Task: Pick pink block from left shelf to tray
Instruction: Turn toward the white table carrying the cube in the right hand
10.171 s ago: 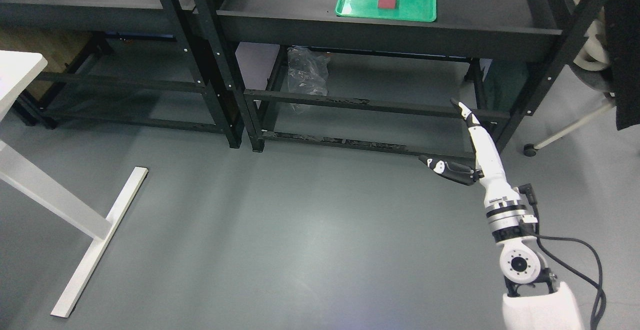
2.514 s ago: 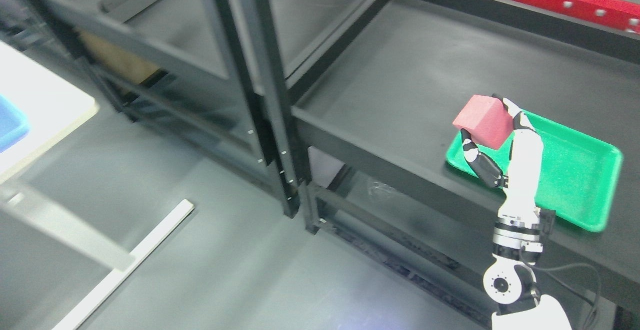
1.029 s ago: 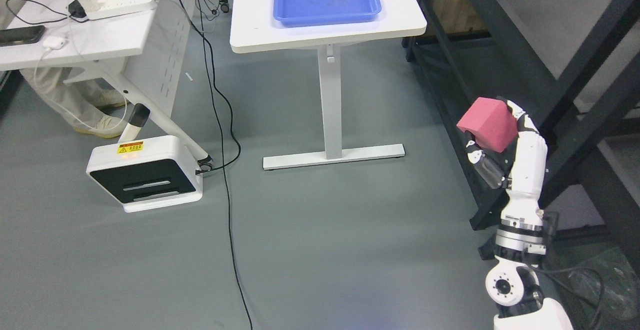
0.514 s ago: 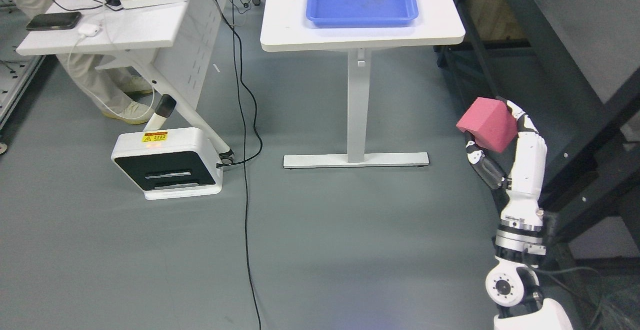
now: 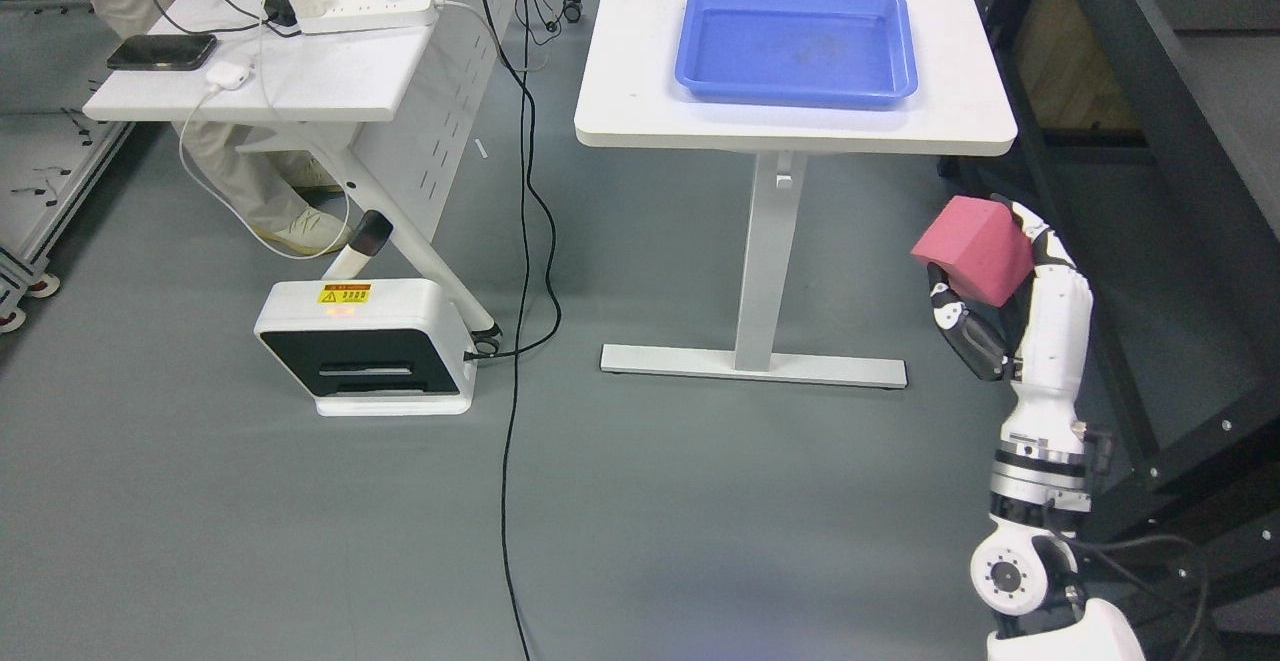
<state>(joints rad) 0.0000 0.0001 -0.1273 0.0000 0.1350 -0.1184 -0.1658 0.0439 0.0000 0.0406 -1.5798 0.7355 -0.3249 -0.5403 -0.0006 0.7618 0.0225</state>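
One arm is all you get in the head view: the right one, rising from the bottom right corner, with its right hand (image 5: pixel 1005 301) clamped around the pink block (image 5: pixel 972 250). You can see the block held tilted in the air above the grey floor (image 5: pixel 700 501), just right of the white surface (image 5: pixel 640 111) and below its right edge, touching nothing but the fingers (image 5: pixel 955 326). Your blue tray (image 5: pixel 690 71) sits on that surface midway between its left and right sides, well apart from the block. Black shelf framing (image 5: pixel 1180 141) runs down the right side behind the arm. To your left a second surface (image 5: pixel 330 81) carries a power strip (image 5: pixel 375 9) and a phone (image 5: pixel 160 51), and a white box unit (image 5: pixel 365 346) stands on the floor beside a black cable (image 5: pixel 520 371).
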